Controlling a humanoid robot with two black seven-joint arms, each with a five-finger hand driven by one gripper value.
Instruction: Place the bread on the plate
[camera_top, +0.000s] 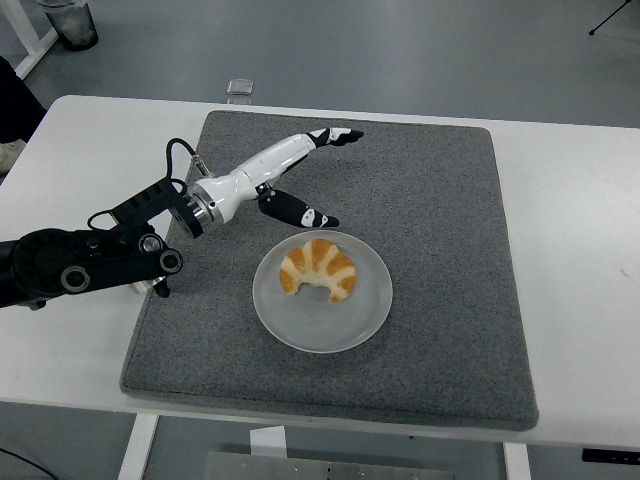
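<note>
A golden croissant (319, 269) lies curved on the upper part of a pale round plate (322, 325), which sits on the grey mat (420, 190). My left hand (330, 175), white with black fingertips, hovers above the mat to the upper left of the plate, well apart from the bread. Its fingers are spread and hold nothing: the long fingers (335, 135) point right and the thumb (300, 211) hangs lower. The black left arm (85, 262) comes in from the left edge. My right arm does not show.
The grey mat covers most of the white table (580, 230). A small clear object (240, 88) lies at the table's far edge. A dark bin (70, 22) stands on the floor at top left.
</note>
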